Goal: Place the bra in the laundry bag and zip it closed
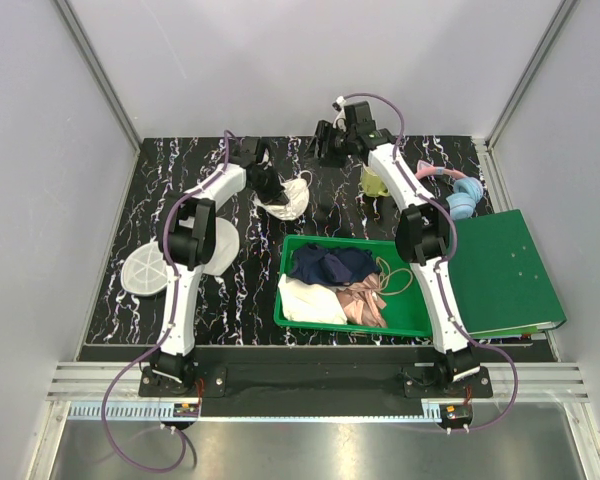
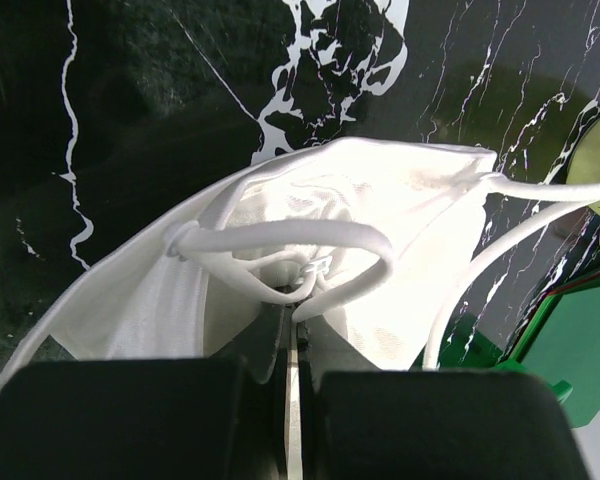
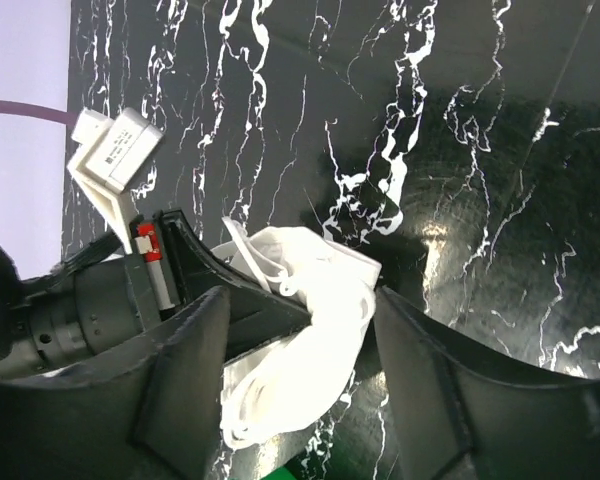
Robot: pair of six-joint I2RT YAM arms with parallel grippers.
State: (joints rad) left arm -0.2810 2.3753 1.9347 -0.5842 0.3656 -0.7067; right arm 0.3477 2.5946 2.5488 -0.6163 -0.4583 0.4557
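left hand [image 2: 292, 335] pinches bra [image 2: 380, 200]; right hand [image 3: 300, 305] gapes

The bench [image 3: 460, 150] is glossy black marble-look with white veins and catches glare. The bra [image 2: 380, 200] is soft, matt cream-white cloth with smooth cups and thin cord straps. The bag [image 1: 145, 270] is white translucent mesh. The bin [image 1: 405, 318] is smooth green plastic and holds sheeny pink-beige satin [image 1: 365, 300].

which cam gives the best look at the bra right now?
Left wrist: the bra fills the frame, cup and straps clear, pinched in the left gripper. Right wrist shows a bunched part between the open fingers of the right gripper. Top external: just a small white patch.
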